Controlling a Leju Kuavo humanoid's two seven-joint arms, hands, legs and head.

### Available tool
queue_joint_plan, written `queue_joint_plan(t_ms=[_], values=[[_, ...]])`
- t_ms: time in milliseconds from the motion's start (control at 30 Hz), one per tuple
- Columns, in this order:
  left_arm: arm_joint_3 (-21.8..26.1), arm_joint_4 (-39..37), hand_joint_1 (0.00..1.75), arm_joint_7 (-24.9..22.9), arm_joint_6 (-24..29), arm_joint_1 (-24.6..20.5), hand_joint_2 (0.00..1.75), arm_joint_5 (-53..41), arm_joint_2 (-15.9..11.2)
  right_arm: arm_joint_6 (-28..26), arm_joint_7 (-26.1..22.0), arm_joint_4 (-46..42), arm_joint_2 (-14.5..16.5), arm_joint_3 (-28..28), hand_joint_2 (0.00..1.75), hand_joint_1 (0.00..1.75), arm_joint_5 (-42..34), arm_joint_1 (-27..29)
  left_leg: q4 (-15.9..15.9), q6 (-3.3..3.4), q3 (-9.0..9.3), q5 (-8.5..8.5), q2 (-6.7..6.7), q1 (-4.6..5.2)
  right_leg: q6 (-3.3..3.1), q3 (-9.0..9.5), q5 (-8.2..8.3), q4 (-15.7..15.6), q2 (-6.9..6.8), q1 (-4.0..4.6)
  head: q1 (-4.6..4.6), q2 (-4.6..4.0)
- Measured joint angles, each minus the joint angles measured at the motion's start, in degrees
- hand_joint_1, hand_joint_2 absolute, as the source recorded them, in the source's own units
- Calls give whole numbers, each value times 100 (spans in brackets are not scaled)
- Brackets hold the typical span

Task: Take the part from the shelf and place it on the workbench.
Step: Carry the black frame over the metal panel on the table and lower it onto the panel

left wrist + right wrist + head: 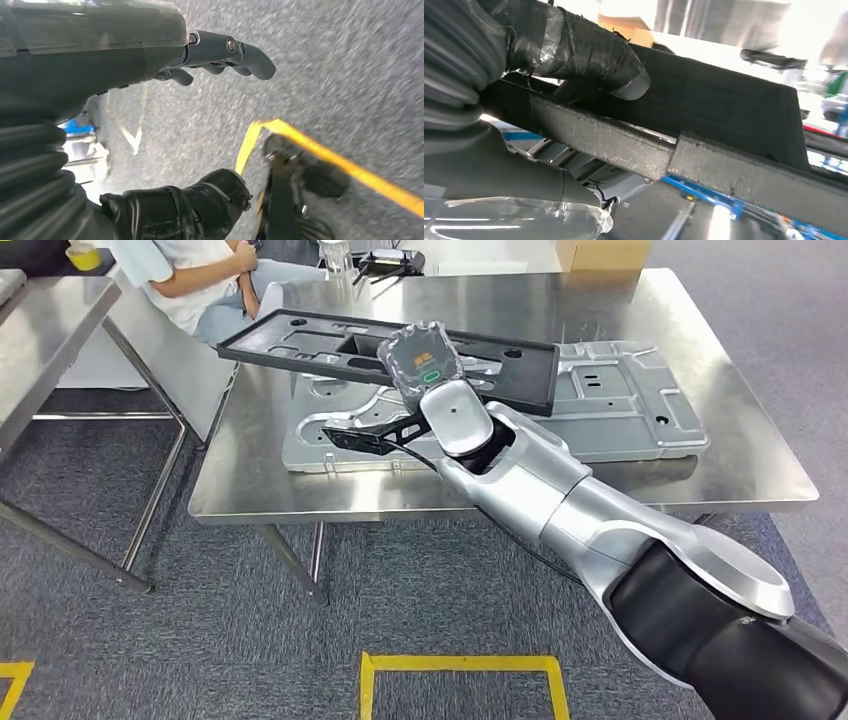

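I have the right hand (428, 365) reaching into the centre of the head view, and its fingers (589, 50) are clamped on the near long edge of the black moulded panel (330, 345), thumb on one face and the rest wrapped around the rim as the right wrist view shows it. The panel sits in the upper middle of the frame, over the stainless worktop (720, 430); its right end is held above the silver stamped metal plate (620, 400) beneath it, while I cannot tell whether the left end is resting or carried. I judge the panel to be stiff and fairly light: a long, flat piece with cut-outs and a raised rim, its edge rough and matt in the close view, so it should not slide much in the grip. The trouble is its length. Held at one point near the middle of one edge, it will want to tip and swing, and a corner could catch on the plate below. The rim by the central recess looks the best place to hold, close to the balance point. The left hand (220, 57) hangs over the grey carpet, fingers loosely curled and apart, holding nothing. A seated person (200, 280) is at the upper left of the head view, near the panel's far corner, so I would lower it slowly and flat.
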State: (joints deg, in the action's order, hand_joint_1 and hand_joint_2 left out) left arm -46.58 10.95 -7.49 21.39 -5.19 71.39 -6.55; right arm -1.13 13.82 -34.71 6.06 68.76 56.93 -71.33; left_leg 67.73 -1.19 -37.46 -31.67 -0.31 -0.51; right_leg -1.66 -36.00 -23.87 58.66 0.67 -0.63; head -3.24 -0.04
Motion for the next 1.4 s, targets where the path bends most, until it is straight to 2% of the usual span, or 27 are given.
queue_joint_plan(t_ms=[33, 67, 100, 133, 200, 233, 267, 400, 467, 533, 567, 600, 633, 667, 733, 767, 833, 933, 967, 1033, 1067, 1100, 1133, 1167, 1233, 1300, 1400], values=[[-1, 0, 0, 9, 3, 5, 175, -2, -3, 5, 5, 0, -26, 0, 175, 175, -5, 21, 373, -17, -223, -92, 0, -7, -10, 32, -24, 1, 1, 1, 1, 0], [-1, 0, 0, 13, 3, 12, 175, -2, -6, 10, 8, 0, -49, 0, 175, 175, -10, 50, 617, -31, -402, -93, 0, -12, -13, 67, -54, 3, 5, 2, 0, 0], [-2, 0, 0, 14, 3, 19, 175, -3, -7, 13, 9, 0, -69, 0, 175, 175, -13, 75, 660, -42, -495, 18, 1, -16, -12, 106, -86, 9, 11, 1, 1, 0], [-2, 0, 0, 15, 3, 24, 175, -3, -8, 15, 12, -1, -83, 0, 175, 175, -14, 91, 469, -46, -475, 236, 2, -21, -6, 148, -121, 16, 18, 0, 1, 0], [-2, 0, 0, 15, 3, 25, 175, -3, -10, 20, 32, -4, -107, 0, 175, 175, -15, 92, -282, -36, -209, 725, 4, -24, 26, 236, -198, 25, 28, 6, 2, 0], [-2, 0, 0, 13, 2, 20, 175, -3, -11, 27, 45, -7, -118, 0, 175, 175, -15, 81, -615, -20, -65, 847, 3, -13, 51, 261, -229, 28, 31, 15, -2, 0], [-3, 0, 0, 8, 1, 11, 175, -3, -11, 36, 56, -8, -131, 0, 175, 175, -15, 72, -816, 7, 28, 880, 3, 2, 79, 272, -248, 22, 33, 23, -4, 0], [-7, 0, 0, -39, 1, 0, 175, -14, -10, 69, 90, -22, -191, 0, 175, 175, -15, 67, -956, 149, 125, 788, 5, 10, 195, 266, -319, 42, 17, 32, -5, 0], [-8, 0, 0, -78, 13, 12, 175, -31, -9, 81, 128, -57, -232, 0, 175, 175, -14, 57, -1000, 225, 201, 770, 13, -11, 235, 88, -510, 435, -2, 39, 3, 0], [-8, 0, 0, -99, 46, 11, 175, -42, -9, 104, 169, -91, -277, 0, 175, 175, -13, 55, -1002, 281, 245, 729, 13, -1, 246, -343, -781, 1215, -11, 37, 10, 0], [-8, 0, 0, -101, 69, 7, 175, -49, -9, 119, 189, -101, -298, 0, 175, 175, -13, 64, -999, 295, 266, 707, 10, 3, 249, -564, -844, 1542, -11, 35, 10, 0], [-8, 0, 0, -87, 97, 5, 175, -61, -9, 133, 205, -109, -318, 0, 175, 175, -13, 73, -993, 301, 291, 680, 6, 5, 247, -707, -800, 1687, -11, 35, 12, 0], [-8, 0, 0, -61, 120, 6, 175, -74, -9, 145, 219, -116, -339, 0, 175, 175, -13, 81, -985, 298, 322, 649, -1, 7, 237, -735, -643, 1601, -12, 35, 12, 0], [-8, 0, 0, -20, 138, 9, 175, -86, -9, 158, 236, -128, -361, 0, 175, 175, -13, 82, -974, 290, 358, 614, -8, 7, 217, -651, -396, 1301, -14, 37, 14, 0], [-9, 0, 0, 89, 144, 15, 175, -97, -6, 174, 269, -150, -428, -1, 175, 175, -11, 67, -946, 255, 415, 538, -21, 18, 156, -342, 35, 495, -22, 61, 13, 0], [-9, 0, 0, 138, 138, 16, 175, -97, -4, 180, 282, -162, -458, -2, 175, 175, -10, 56, -937, 233, 426, 511, -24, 28, 133, -222, 128, 221, -24, 71, 13, 0], [-11, 0, 0, 200, 126, 9, 175, -97, -1, 191, 295, -184, -508, -5, 175, 175, -6, 43, -942, 179, 431, 484, -26, 42, 103, -123, 113, 36, -15, 94, 8, 0], [-13, 0, 0, 225, 110, 4, 175, -97, -2, 208, 335, -220, -585, -11, 175, 175, -4, 40, -838, 89, 409, 377, -11, 35, 47, -45, 97, -48, -6, 48, -4, 0], [-13, 0, 0, 223, 102, 5, 175, -98, -1, 211, 357, -234, -608, -13, 175, 175, -4, 37, -623, 57, 312, 266, -4, 29, 26, -7, 91, -73, -6, 25, -13, 0], [-14, 0, 0, 204, 89, 7, 175, -99, 1, 225, 387, -264, -652, -15, 175, 175, -4, 40, 90, 0, -67, -3, 3, 3, -10, 42, 57, -84, 1, 13, -31, 0], [-15, 0, 0, 186, 84, 8, 175, -99, 1, 241, 396, -285, -675, -15, 175, 175, -4, 54, 411, -23, -267, -69, 3, -9, -17, 63, 36, -83, 7, 13, -31, 0], [-15, 0, 0, 160, 82, 11, 175, -99, 1, 263, 404, -308, -702, -15, 175, 175, -4, 74, 581, -40, -405, -45, 4, -18, -16, 88, 13, -81, 13, 13, -31, 0], [-15, 0, 0, 125, 82, 13, 175, -99, 1, 289, 417, -337, -733, -15, 175, 175, -4, 95, 519, -50, -436, 99, 4, -25, -10, 119, -13, -77, 19, 12, -31, 0], [-15, 0, 0, 86, 86, 15, 175, -98, 1, 312, 435, -372, -760, -15, 175, 175, -5, 113, 241, -52, -360, 333, 6, -31, 0, 156, -42, -73, 22, 10, -30, 0], [-15, 0, 0, 15, 101, 15, 175, -97, 0, 339, 473, -433, -805, -17, 175, 175, -6, 125, -532, -34, -64, 761, 10, -25, 32, 218, -101, -64, 26, 18, -29, 0], [-16, 0, 0, -27, 113, 5, 175, -97, 1, 355, 486, -482, -837, -25, 175, 175, -6, 133, -952, 22, 123, 846, 7, 4, 78, 221, -132, -59, 33, 33, -34, 0], [-18, 0, 0, -60, 121, -9, 175, -97, 1, 373, 484, -525, -880, -34, 175, 175, -7, 190, -1032, 134, 186, 795, 4, 9, 170, 215, -163, -58, 30, 40, -36, 0]])
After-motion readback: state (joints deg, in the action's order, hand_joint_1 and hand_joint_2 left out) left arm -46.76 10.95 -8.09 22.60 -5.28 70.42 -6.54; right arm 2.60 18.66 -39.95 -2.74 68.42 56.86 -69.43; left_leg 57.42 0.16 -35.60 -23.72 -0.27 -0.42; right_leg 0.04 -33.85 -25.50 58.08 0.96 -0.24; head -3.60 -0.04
